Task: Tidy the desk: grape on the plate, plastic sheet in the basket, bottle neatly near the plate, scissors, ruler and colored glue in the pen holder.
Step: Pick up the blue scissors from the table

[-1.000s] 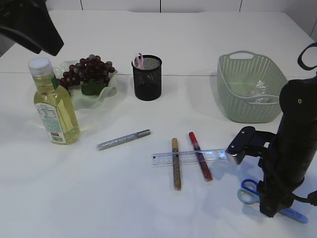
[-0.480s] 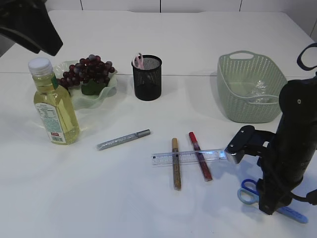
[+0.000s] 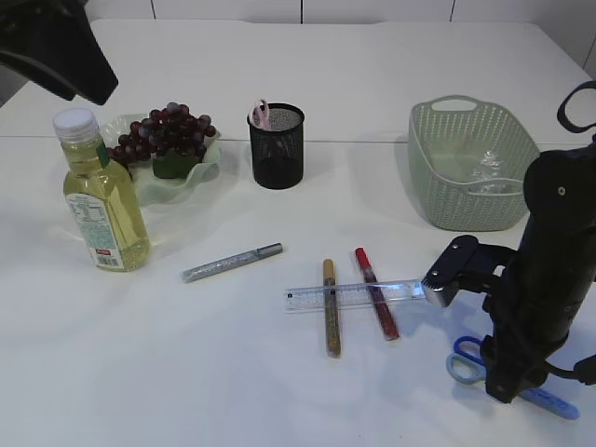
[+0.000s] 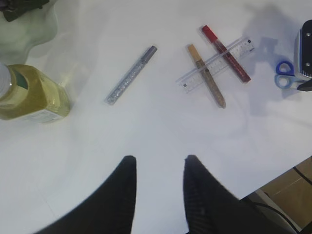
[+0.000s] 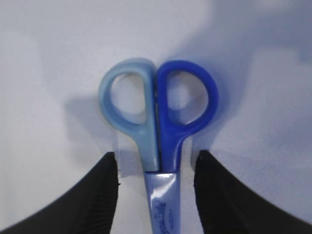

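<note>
The right gripper (image 5: 156, 168), jaws apart, straddles the blue scissors (image 5: 158, 122) flat on the white desk (image 3: 186, 372), while the left gripper (image 4: 158, 168) hangs open high near the oil bottle.

Print shows on the bottle (image 3: 101, 200) label and scissors (image 5: 158, 141) blade, too small to read.

Lab-like setup: bare white table (image 3: 391, 74)
</note>
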### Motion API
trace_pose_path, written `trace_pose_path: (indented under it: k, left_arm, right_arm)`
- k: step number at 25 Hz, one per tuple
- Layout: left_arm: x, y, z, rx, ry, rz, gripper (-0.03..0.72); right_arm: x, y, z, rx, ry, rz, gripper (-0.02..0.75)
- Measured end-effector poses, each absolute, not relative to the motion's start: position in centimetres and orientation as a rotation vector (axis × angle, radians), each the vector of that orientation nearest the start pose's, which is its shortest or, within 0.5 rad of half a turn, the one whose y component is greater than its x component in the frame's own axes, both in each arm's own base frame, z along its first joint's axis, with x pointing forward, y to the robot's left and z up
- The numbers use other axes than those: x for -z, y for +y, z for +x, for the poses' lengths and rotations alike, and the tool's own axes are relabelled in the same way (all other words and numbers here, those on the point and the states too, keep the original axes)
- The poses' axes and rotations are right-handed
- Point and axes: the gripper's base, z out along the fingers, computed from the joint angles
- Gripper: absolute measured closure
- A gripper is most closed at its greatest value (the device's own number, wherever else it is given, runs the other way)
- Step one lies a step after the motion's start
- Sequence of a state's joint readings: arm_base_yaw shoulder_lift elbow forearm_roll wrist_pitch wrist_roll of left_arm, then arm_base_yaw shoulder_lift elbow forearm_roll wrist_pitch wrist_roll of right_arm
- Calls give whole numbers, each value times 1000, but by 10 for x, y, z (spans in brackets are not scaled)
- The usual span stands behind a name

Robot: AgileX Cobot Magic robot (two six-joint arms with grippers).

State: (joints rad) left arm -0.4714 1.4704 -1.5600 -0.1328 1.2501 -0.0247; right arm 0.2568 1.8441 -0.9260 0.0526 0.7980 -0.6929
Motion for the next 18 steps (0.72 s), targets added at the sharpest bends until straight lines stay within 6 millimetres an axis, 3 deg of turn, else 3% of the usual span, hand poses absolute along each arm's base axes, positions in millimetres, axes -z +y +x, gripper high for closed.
trace_pose_path:
  k: [18]
  left_arm:
    - [-394, -145, 259, 343, 2608, 581, 446]
  right_arm:
    - [-123, 76, 283, -42, 2891, -1366, 333]
